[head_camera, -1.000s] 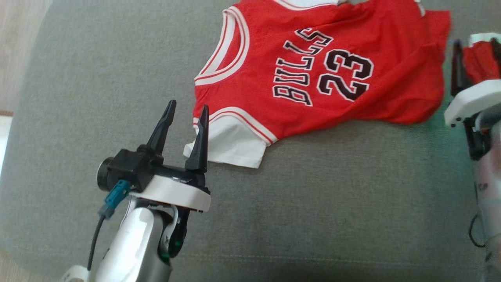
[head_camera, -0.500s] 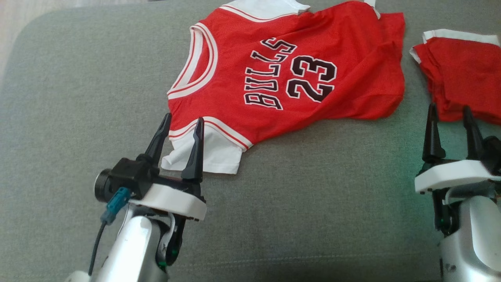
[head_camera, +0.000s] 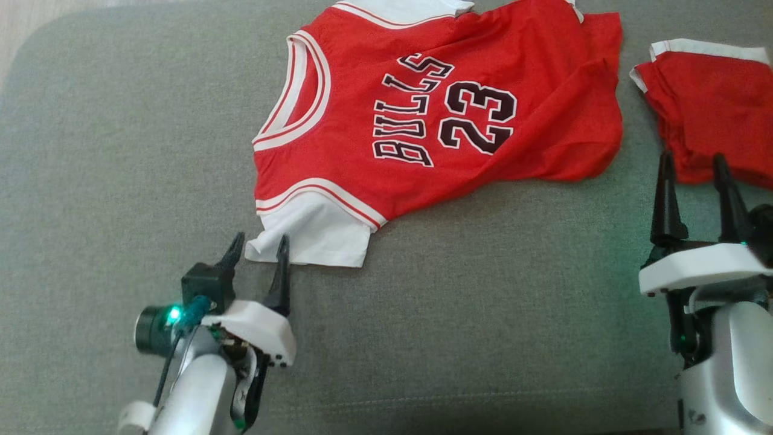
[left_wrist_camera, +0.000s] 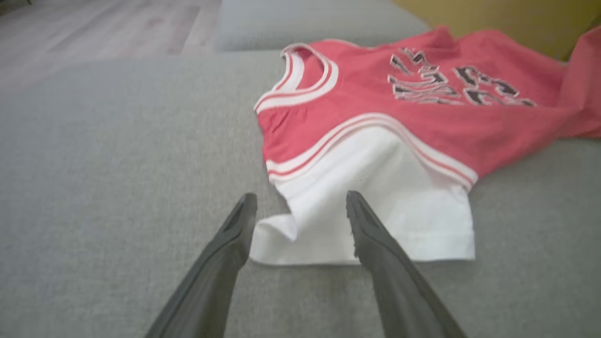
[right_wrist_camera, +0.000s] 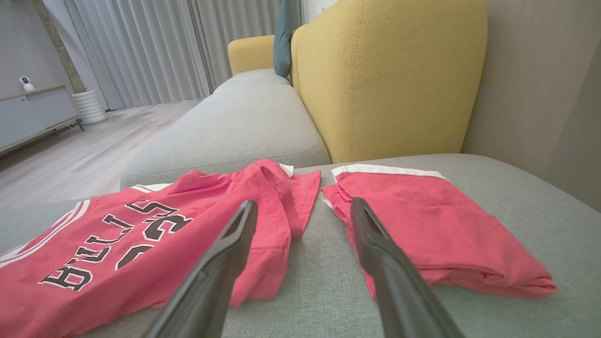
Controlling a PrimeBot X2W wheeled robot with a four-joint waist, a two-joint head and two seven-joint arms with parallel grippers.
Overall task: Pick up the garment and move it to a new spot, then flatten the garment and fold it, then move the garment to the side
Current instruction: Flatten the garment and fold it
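In the head view, a red Bulls 23 jersey (head_camera: 459,121) lies spread, somewhat rumpled, on a grey sofa cushion (head_camera: 483,326), collar toward the robot's left and hem toward its right. Its white sleeve (head_camera: 314,232) points down toward the robot. The left gripper (head_camera: 261,240) sits just at the sleeve's near corner, jaws spread wide and grasping nothing. The right gripper (head_camera: 692,157) stands near the jersey's hem, jaws likewise released and empty, its tips at the edge of a pair of folded red shorts (head_camera: 712,109) that lies apart from the jersey.

In the left wrist view, the two dark fingers (left_wrist_camera: 220,263) straddle the sleeve's curled corner; whether they touch the cloth cannot be told.

In the right wrist view, the open fingers (right_wrist_camera: 389,263) frame the gap between jersey hem and shorts. A yellow backrest (right_wrist_camera: 389,80) rises behind, with grey curtains (right_wrist_camera: 155,47) beyond.
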